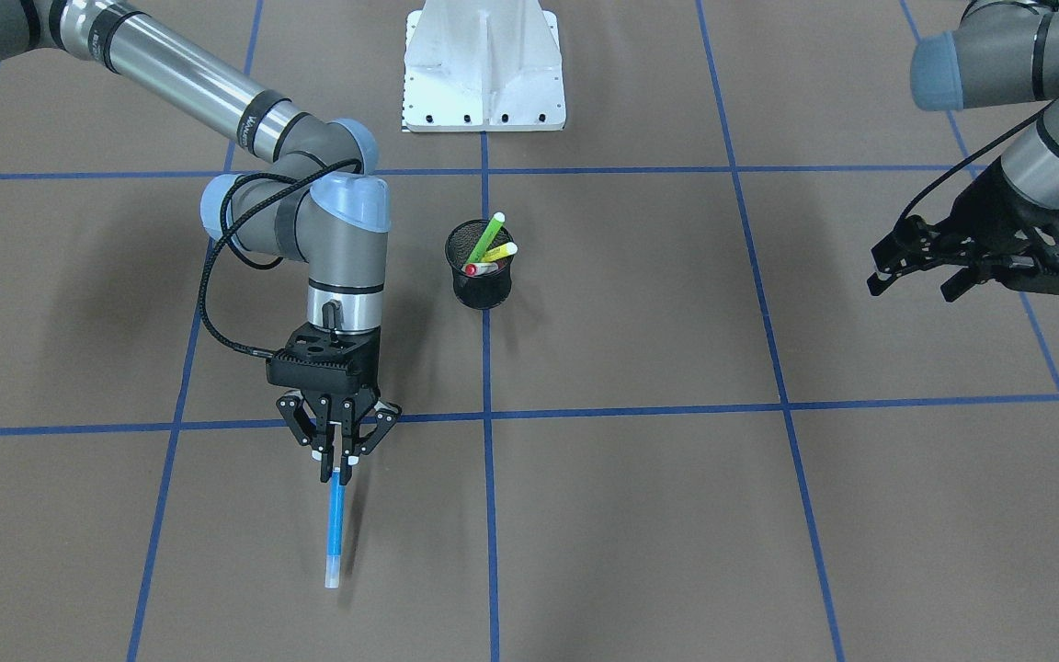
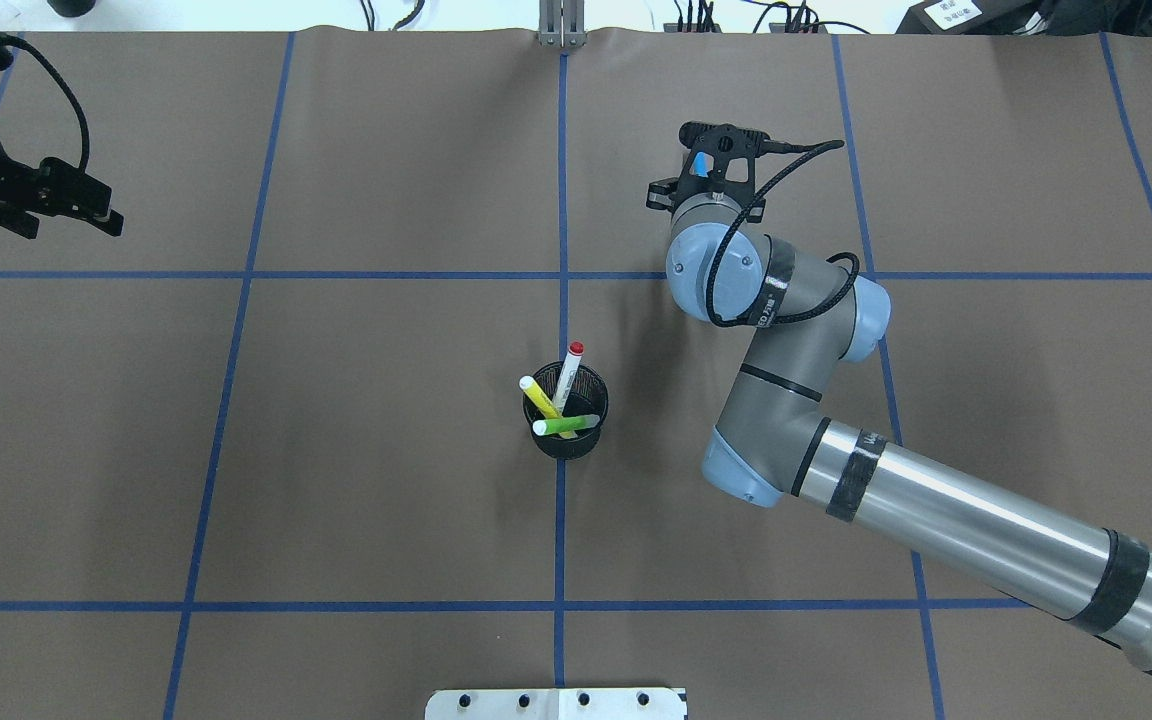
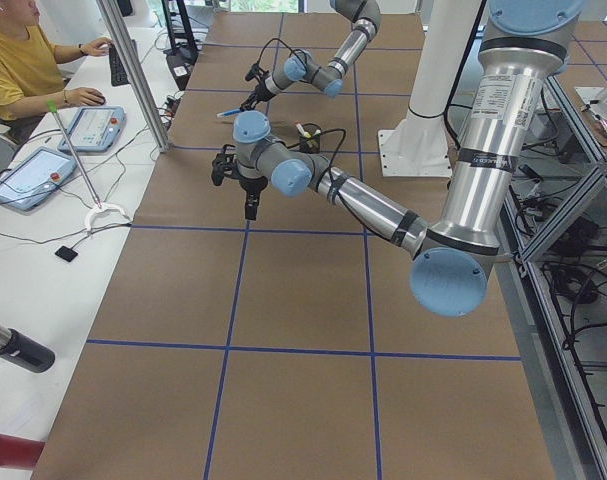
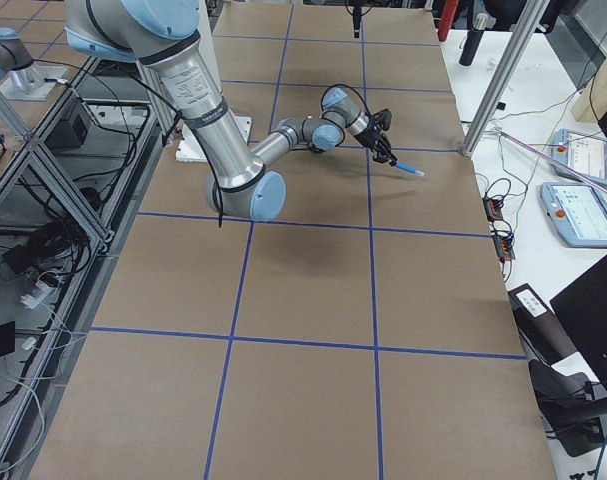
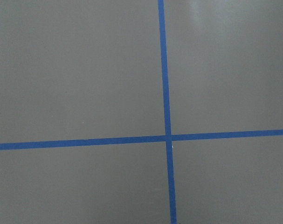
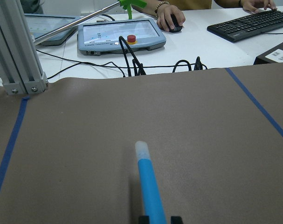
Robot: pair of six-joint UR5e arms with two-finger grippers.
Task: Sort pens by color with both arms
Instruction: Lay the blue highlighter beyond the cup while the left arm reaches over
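Grips a blue pen (image 1: 335,529) by its upper end in the right gripper (image 1: 338,464), jaws pinched narrow on the barrel, pale cap slanting out toward the operators' side. Shows at full length from the front; from overhead, hides under the wrist bar a sliver of blue. Stands well apart from the black mesh cup (image 1: 483,290) near mid-table, with a green pen (image 1: 491,230), yellow pen (image 1: 498,251) and red-capped pen (image 1: 479,268) inside. Hangs the left gripper (image 1: 913,287) off at the table's left end, fingers spread wide, empty — in its wrist view, only brown paper (image 5: 76,74) and crossed blue tape (image 5: 167,137).
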